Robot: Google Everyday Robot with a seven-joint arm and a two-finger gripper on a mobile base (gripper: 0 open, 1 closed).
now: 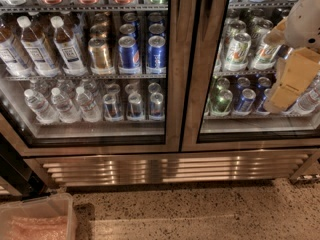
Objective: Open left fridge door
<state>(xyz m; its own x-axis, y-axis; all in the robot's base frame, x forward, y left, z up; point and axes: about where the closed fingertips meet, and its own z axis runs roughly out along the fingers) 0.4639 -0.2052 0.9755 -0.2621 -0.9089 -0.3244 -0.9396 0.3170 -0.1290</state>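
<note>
From the right door (197, 109), the tan gripper (292, 81), fully open, should cross to the steel-framed clear-glass left fridge door (95, 74)'s inner edge.

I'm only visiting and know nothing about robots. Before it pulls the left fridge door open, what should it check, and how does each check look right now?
1. Left fridge door is shut and sits flush in its frame: ok.
2. Claw is lined up with that door: not ok. It hangs at the right of the view, in front of the right door.
3. A handle or edge to pull has been found: cannot tell, as no handle shows.
4. The door's swing path is free: cannot tell. A clear plastic bin sits on the floor at lower left.
5. Bottles and cans behind the glass stand steady: ok.
</note>
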